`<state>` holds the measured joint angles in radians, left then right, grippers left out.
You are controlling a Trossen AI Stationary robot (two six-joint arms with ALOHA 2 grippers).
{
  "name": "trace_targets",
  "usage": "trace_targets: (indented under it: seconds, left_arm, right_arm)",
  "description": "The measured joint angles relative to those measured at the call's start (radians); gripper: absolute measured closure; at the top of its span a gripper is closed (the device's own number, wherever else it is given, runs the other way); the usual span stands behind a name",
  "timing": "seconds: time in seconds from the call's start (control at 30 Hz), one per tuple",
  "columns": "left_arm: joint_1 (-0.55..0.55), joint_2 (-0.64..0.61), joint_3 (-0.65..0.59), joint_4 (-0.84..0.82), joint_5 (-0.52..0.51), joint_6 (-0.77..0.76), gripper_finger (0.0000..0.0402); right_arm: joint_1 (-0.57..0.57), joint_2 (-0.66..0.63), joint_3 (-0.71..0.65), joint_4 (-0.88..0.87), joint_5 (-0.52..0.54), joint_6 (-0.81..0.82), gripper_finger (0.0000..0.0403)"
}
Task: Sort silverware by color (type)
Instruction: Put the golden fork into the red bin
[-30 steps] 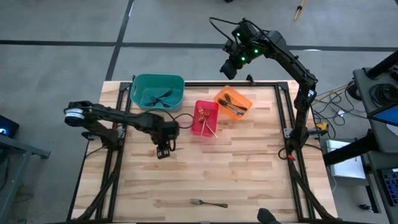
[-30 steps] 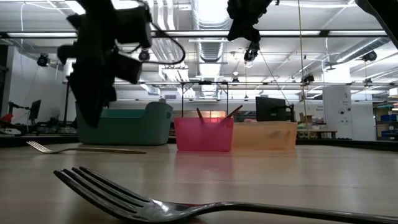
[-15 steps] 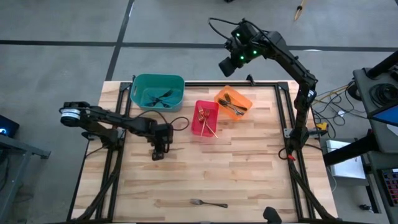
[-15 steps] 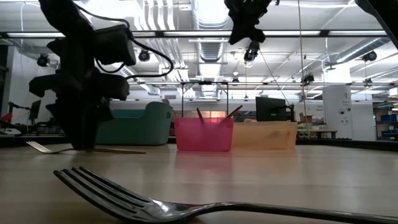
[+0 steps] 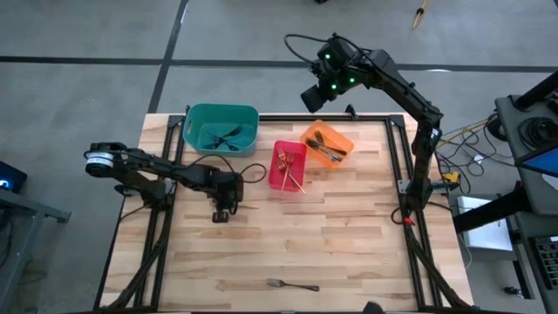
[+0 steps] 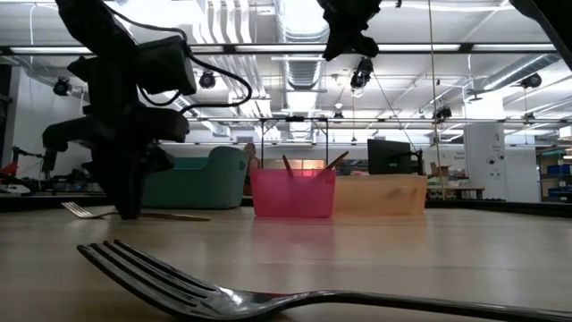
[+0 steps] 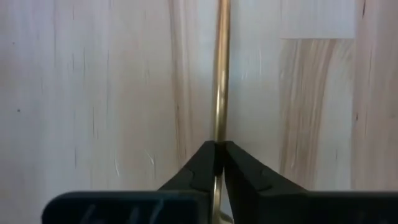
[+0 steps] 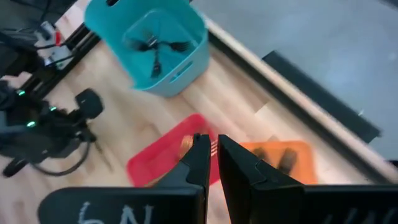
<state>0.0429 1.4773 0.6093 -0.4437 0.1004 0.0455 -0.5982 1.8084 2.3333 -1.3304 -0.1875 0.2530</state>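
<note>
A gold fork (image 7: 221,74) lies flat on the wooden table (image 5: 349,235), left of the middle, with my left gripper (image 5: 225,211) standing down on it and shut on its handle. In the low view its tines (image 6: 76,210) stick out to one side of the gripper (image 6: 130,207). A silver fork (image 5: 292,284) lies near the front edge, large in the low view (image 6: 223,293). My right gripper (image 5: 314,94) hangs shut, high over the table's far edge, holding nothing (image 8: 211,152). My left gripper pinches the gold fork's thin handle (image 7: 219,140) between its two fingertips, one on each long side. The fingers come from above, pointing steeply down. The fork lies along the table top, both ends sticking out past the fingers.
Three bins stand at the far side: a teal one (image 5: 221,128) with dark forks, a red one (image 5: 289,166) with gold forks, an orange one (image 5: 327,144) with more forks. Bare wood lies between the bins and the silver fork.
My left gripper has sunk onto the table over the gold fork and shut on its handle; the fork's tine end has slid a little along the table. My right gripper has turned slightly in place, high up.
</note>
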Motion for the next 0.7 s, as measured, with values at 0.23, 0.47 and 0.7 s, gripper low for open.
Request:
trace_targets:
  seconds: [0.23, 0.47, 0.7]
  left_arm:
    - [-0.013, -0.059, 0.067, -0.085, -0.046, 0.107, 0.0399]
    - [-0.028, -0.183, 0.226, -0.201, -0.111, 0.198, 0.04]
    - [-0.045, -0.201, 0.422, -0.271, -0.2, 0.273, 0.0401]
  right_arm:
    - [0.072, 0.009, 0.0, -0.004, -0.174, 0.151, 0.0381]
    - [0.171, 0.06, 0.0, -0.036, -0.368, 0.204, 0.0377]
    - [0.268, 0.155, 0.0, -0.07, -0.593, 0.219, 0.0372]
